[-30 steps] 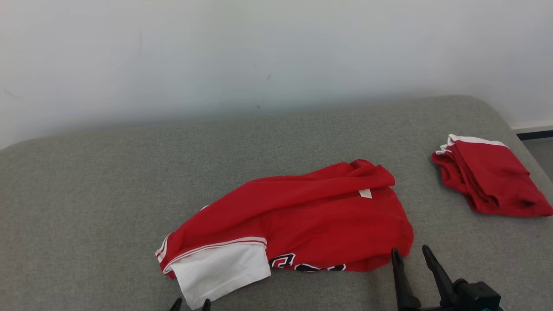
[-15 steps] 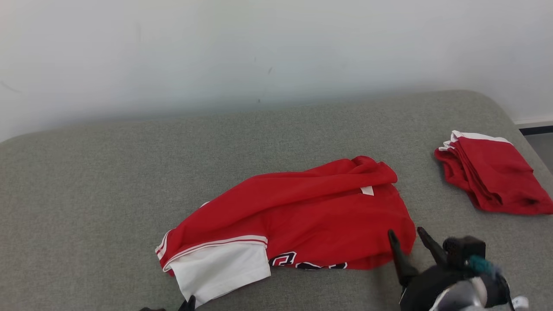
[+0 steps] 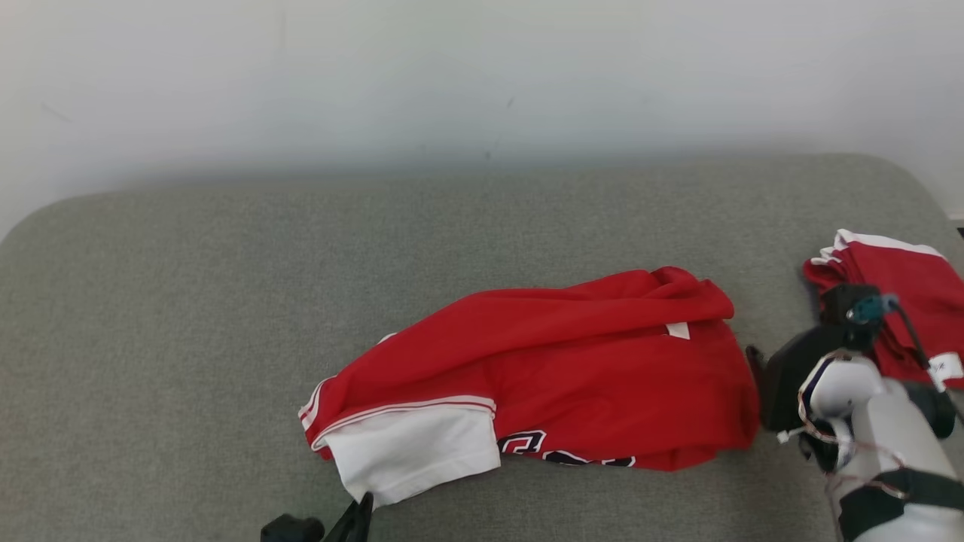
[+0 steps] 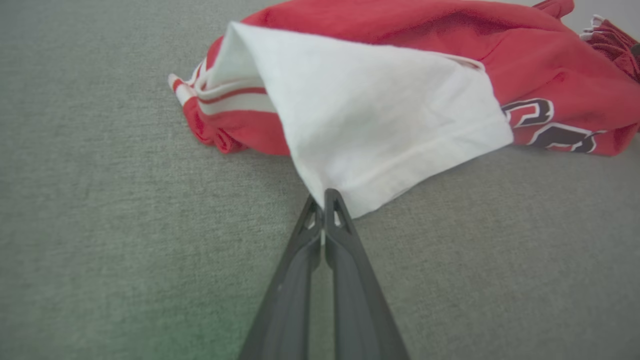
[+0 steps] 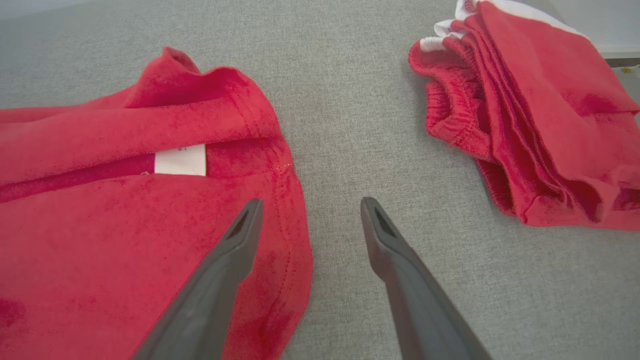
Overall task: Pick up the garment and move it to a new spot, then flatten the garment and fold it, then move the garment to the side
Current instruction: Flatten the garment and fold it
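The red garment [image 3: 602, 376] lies crumpled left of the folded red pile [image 3: 915, 275], apart. My left gripper [image 4: 324, 197] pinches its white corner [image 4: 370, 185], jaws shut; my right gripper [image 5: 307, 205] gapes empty, nearer that pile.

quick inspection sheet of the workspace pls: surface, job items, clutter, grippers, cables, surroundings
surface: grey fabric surface, bare around the clothes
job's things: red garment crumpled near the middle, white panel at its near left corner
clutter: folded red pile at the right, apart from the garment
grippers: left gripper shut on the white panel's corner; right gripper open, one finger over the garment's right hem, the other over bare surface
cables: thin dark lead along the right wrist
surroundings: pale wall behind
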### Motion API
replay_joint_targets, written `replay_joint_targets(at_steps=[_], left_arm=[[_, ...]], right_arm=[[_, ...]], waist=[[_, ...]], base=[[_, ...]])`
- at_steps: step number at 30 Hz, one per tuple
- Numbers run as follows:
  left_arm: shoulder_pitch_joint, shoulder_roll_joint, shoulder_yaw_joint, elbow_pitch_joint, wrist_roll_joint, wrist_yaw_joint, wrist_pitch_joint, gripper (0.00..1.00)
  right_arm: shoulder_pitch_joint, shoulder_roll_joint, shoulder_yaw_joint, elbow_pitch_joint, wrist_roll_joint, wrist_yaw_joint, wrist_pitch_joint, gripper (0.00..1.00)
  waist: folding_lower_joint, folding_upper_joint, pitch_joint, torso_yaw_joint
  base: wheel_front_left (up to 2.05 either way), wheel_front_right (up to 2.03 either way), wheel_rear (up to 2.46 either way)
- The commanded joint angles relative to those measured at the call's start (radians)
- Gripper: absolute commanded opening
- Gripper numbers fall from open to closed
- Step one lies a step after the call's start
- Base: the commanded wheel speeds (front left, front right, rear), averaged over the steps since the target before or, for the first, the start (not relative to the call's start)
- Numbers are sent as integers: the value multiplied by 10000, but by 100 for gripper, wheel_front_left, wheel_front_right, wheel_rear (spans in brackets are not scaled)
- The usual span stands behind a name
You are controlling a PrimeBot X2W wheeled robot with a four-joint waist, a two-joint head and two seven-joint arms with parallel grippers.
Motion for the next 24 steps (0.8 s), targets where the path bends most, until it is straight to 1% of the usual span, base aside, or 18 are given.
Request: replay_joint_targets(at_steps=[1,8,14,20,22,23,24], left_arm=[[-283,-2,-127,-137,-37,16,-24,0],[-729,105,-566,-542,-95,16,42,0],[-907,141,-649,-689,-152,16,24,0],[-1006,209,-672,-788,-192,56,0,0],[-1053,216,-677,-795,-204,65,-2,0],[-1082,223,-671,-799,-216,73,-3,0],[-1099,230,-662,-796,-232,81,-5,0]], right_arm=[[-473,-173,-74,280,-344,-22,53,100],[-1680,-334,-632,1592,-1467,-22,501,100],[-2123,-263,-716,2299,-1905,-22,858,100],[-2432,-270,-794,2662,-2287,-22,756,100],[-2501,-202,-725,2863,-2291,-21,913,100],[-2533,-150,-709,2960,-2235,-21,975,60],[-2567,-106,-662,3031,-2189,-21,1043,40]], waist=[[-1,-1,372,319],[-1,-1,1010,739],[-1,-1,1277,914],[-1,-1,1440,945],[-1,-1,1490,947],[-1,-1,1519,937],[-1,-1,1537,925]], base=[[0,0,0],[0,0,0],[0,0,0],[0,0,0],[0,0,0],[0,0,0],[0,0,0]])
